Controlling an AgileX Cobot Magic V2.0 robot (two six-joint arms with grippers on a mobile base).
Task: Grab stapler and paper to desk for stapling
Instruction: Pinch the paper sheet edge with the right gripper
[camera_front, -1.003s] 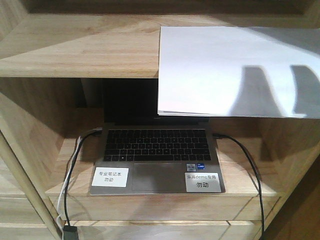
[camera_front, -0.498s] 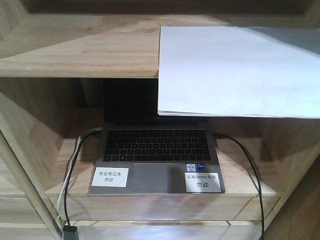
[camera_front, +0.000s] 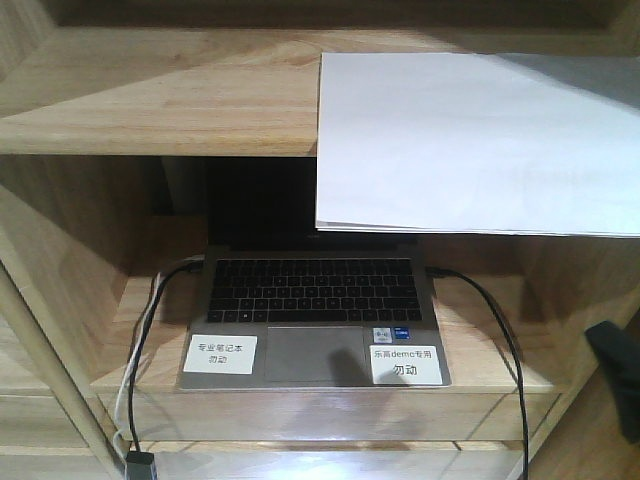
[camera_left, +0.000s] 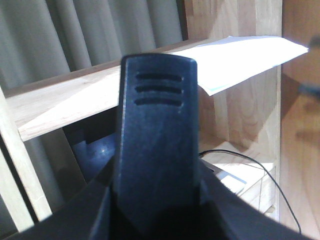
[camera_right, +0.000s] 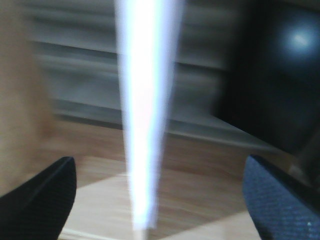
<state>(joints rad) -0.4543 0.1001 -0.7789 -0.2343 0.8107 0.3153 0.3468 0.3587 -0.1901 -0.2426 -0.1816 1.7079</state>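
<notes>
On my front feed the paper (camera_front: 470, 140) lies flat on the upper shelf (camera_front: 160, 100), at its right side. It is plain white and blank, a clean rectangle with sharp corners. Its near edge juts out past the shelf's front lip and hangs over the compartment below. Along that edge I see a thin second line, so it may be more than one sheet, but I cannot tell for sure. A soft grey shadow crosses its far right corner.

Under the overhang sits an open laptop (camera_front: 312, 300) with a dark screen, a white sticker (camera_front: 222, 353) on the left of its palm rest and another (camera_front: 406, 366) on the right. A black cable (camera_front: 495, 330) runs from its right side down over the shelf front. A dark shape (camera_front: 612, 375) pokes in at the right edge of this view; I cannot make out what part of the rig it is.

On the left wrist feed, the left gripper (camera_left: 158, 100) fills the middle as one black block with three slots. I see no gap in it, so I read it as clenched, with nothing visibly held.

The right wrist feed is badly blurred. The right gripper (camera_right: 160, 200) is released, its fingers (camera_right: 40, 200) wide apart at the bottom corners, and the paper shows edge-on as a white wedge between them, untouched.
</notes>
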